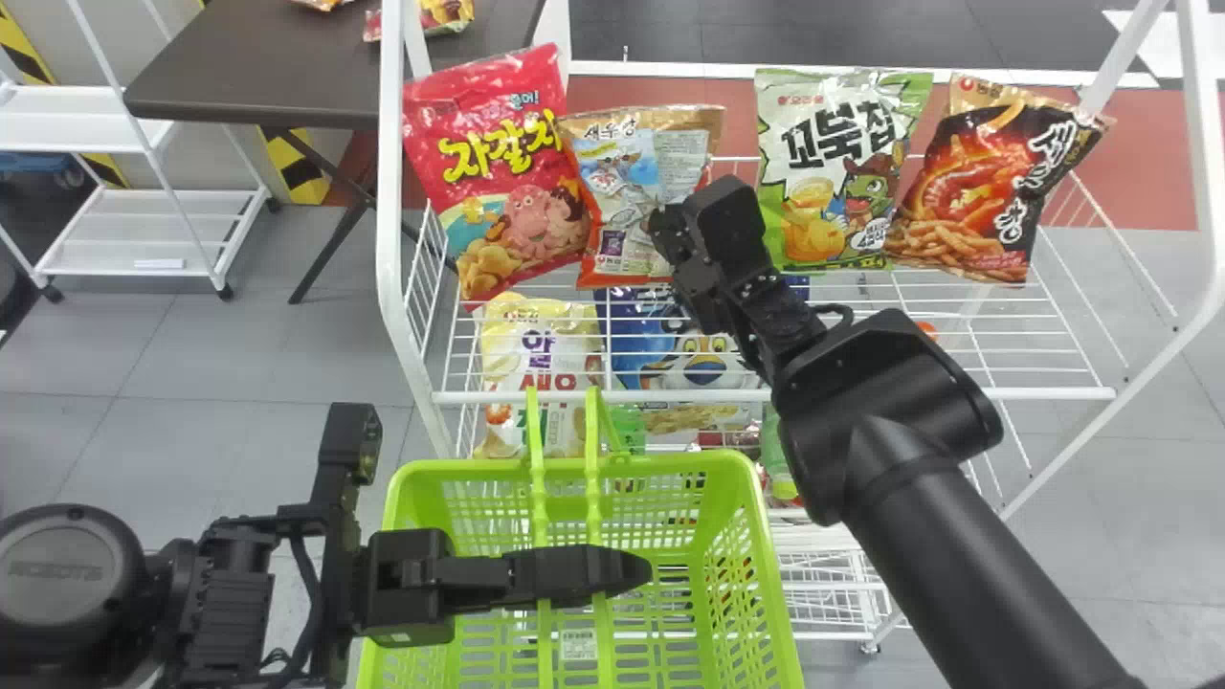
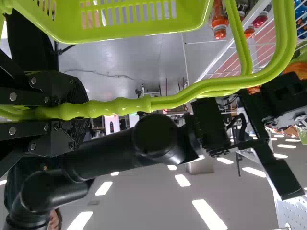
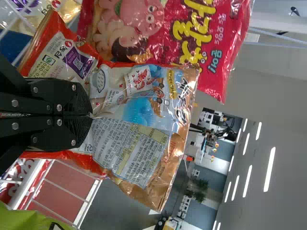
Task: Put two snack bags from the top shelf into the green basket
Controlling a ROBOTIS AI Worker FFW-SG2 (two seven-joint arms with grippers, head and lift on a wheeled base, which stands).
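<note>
Pinched narrow with the right claw (image 3: 91, 115), around the middle of the brown-and-orange snack bag (image 3: 144, 112), standing nearly upright along its long axis on the top shelf (image 1: 1053, 393). Next, probably lift clear, then bring toward the robot, down and leftward to the green basket (image 1: 670, 463), gripped by its handle (image 2: 120, 105) in the left claw (image 2: 79, 111).
</note>
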